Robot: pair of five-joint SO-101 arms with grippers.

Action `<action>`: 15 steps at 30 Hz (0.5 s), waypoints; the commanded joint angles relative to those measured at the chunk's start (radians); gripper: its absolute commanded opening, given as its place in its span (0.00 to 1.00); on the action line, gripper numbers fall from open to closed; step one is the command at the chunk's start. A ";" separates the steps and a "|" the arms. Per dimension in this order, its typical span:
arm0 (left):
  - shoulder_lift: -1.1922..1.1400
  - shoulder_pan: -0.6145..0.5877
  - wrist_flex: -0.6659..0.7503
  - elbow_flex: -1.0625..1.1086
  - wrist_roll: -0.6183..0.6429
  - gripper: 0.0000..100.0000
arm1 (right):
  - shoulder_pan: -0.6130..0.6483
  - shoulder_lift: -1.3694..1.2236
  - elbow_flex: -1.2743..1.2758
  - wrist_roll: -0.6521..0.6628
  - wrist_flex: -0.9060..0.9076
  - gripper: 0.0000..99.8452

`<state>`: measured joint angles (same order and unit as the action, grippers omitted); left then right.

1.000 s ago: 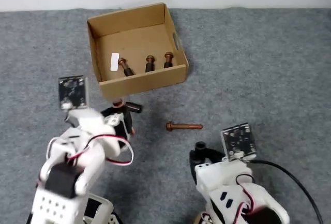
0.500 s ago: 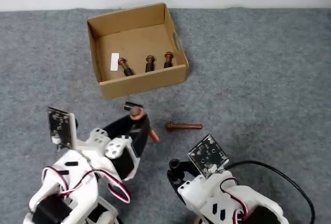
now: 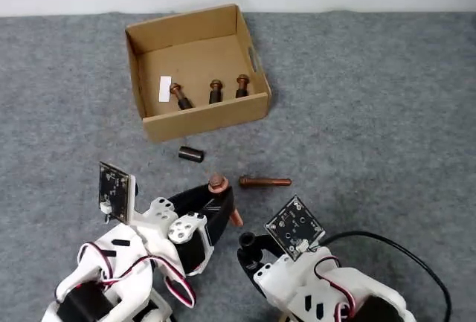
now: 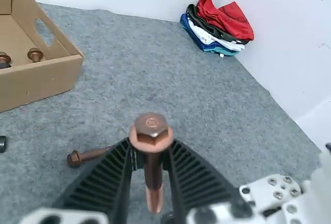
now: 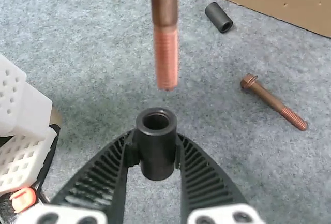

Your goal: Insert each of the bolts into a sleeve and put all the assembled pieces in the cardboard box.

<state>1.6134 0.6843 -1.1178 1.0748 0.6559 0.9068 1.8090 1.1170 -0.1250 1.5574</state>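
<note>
My left gripper (image 4: 150, 157) is shut on a copper bolt (image 4: 152, 151), held head up above the carpet (image 3: 227, 199). My right gripper (image 5: 155, 149) is shut on a black sleeve (image 5: 156, 141), bore facing up, and the bolt's threaded tip (image 5: 166, 53) hangs just above that bore without touching it. From above the sleeve (image 3: 248, 243) sits right beside the bolt's lower end. A second bolt (image 3: 265, 182) lies on the carpet. A loose black sleeve (image 3: 191, 154) lies near the cardboard box (image 3: 204, 118), which holds three assembled pieces (image 3: 214, 91).
Grey carpet runs all around. The box stands at the back left, its front wall close to the loose sleeve. A pile of folded clothes (image 4: 217, 25) lies in the room's far corner against the white wall.
The left arm has carried the bolt away from the box toward the right arm. The right gripper with its sleeve has shifted left to meet it.
</note>
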 commanded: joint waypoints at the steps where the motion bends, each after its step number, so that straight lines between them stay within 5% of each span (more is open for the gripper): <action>1: 0.011 0.011 0.026 -0.002 0.006 0.00 | 0.013 0.002 -0.005 0.011 -0.019 0.01; 15: 0.015 0.087 0.051 0.061 0.003 0.00 | 0.015 0.002 0.002 0.011 -0.021 0.01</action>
<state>1.6149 0.7718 -1.1070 1.1699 0.6529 0.9099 1.8090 1.1170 -0.1250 1.5574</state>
